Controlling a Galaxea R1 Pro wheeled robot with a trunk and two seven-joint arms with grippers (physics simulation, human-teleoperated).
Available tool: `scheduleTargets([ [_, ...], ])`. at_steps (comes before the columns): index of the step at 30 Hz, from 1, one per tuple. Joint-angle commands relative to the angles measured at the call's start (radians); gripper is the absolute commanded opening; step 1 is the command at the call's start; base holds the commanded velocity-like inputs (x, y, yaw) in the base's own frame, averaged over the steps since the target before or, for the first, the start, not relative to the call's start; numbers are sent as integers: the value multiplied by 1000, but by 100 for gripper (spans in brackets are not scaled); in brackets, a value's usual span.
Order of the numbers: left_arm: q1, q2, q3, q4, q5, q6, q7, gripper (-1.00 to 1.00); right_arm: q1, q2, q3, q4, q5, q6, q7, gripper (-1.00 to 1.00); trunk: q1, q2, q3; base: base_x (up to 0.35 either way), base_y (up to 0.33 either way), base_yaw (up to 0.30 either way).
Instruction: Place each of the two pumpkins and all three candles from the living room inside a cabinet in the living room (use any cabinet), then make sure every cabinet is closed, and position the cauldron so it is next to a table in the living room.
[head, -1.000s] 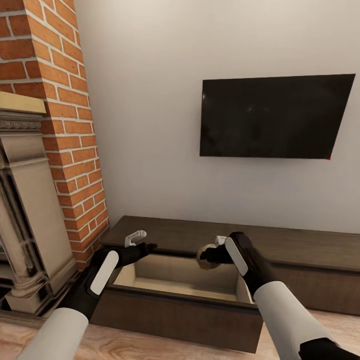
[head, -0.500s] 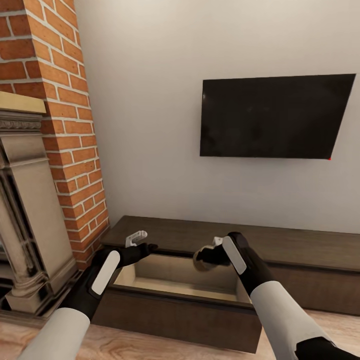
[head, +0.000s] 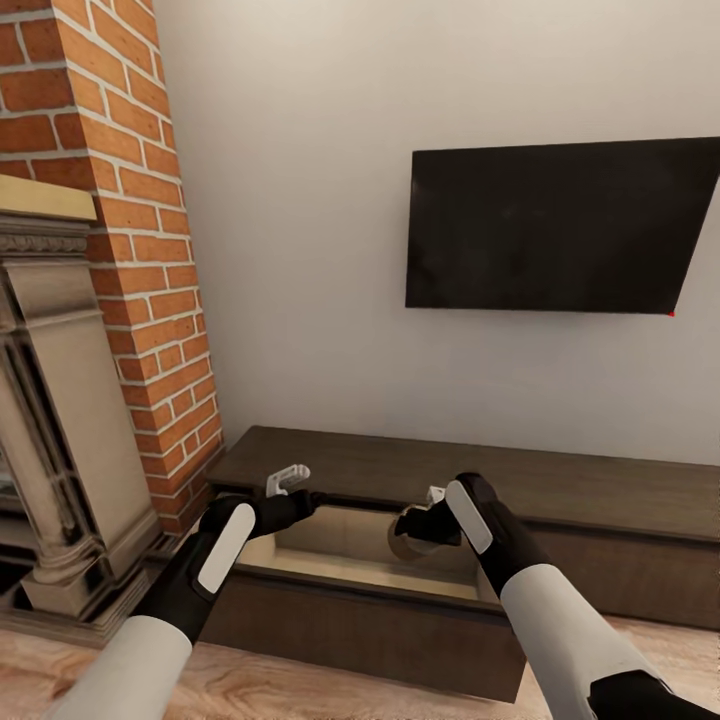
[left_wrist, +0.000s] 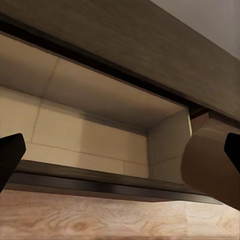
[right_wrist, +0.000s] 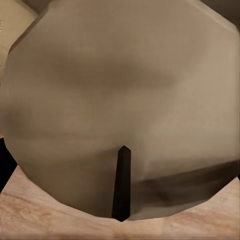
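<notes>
The cabinet (head: 580, 485) is a long, low dark-brown unit against the wall. Its left drawer (head: 330, 540) is pulled out and shows a pale wood interior (left_wrist: 100, 130). My right gripper (head: 415, 525) is shut on a grey-brown candle (head: 403, 537) and holds it over the open drawer's right half. In the right wrist view the candle's pale top (right_wrist: 120, 95) and dark wick (right_wrist: 121, 182) are very close. My left gripper (head: 298, 488) is open over the drawer's back left corner with nothing in it. The left wrist view shows the candle (left_wrist: 210, 160) across the drawer.
A brick chimney (head: 130, 250) and an ornate stone fireplace (head: 60, 420) stand close on the left. A black TV (head: 560, 225) hangs on the wall above the cabinet. Wooden floor (head: 320, 690) lies in front of the drawer.
The camera has shifted slightly. My right gripper has lowered the candle a little toward the open drawer. My left gripper has edged right.
</notes>
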Motion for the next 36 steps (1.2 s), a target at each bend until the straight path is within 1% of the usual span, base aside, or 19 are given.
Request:
scheduleTargets([
  [1,-1,0,-1,-1,10,3,10,100,-1,0,3,0,-10,2,-10,-100,0,-1,-1,0,0,-6],
  [7,-1,0,-2,-2,10,3,10,100,-1,2,5,3,-10,2,-3,-100,0,-1,-1,0,0,-1],
  [11,-1,-2,-2,-3,10,3,10,100,-1,1,3,10,-10,2,-6,-100,0,-1,-6,0,0,-19],
  [19,-1,-8,-2,-3,10,2,10,100,-1,1,2,41,-10,2,-6,-100,0,-1,-18,0,0,-140],
  [25,-1,-13,-2,-2,10,3,10,100,-1,1,3,44,-10,2,-7,-100,0,-1,-26,0,0,-137],
  [36,0,-20,-2,0,12,3,10,100,-1,1,6,43,-7,2,-2,-100,0,-1,-28,28,0,-12],
])
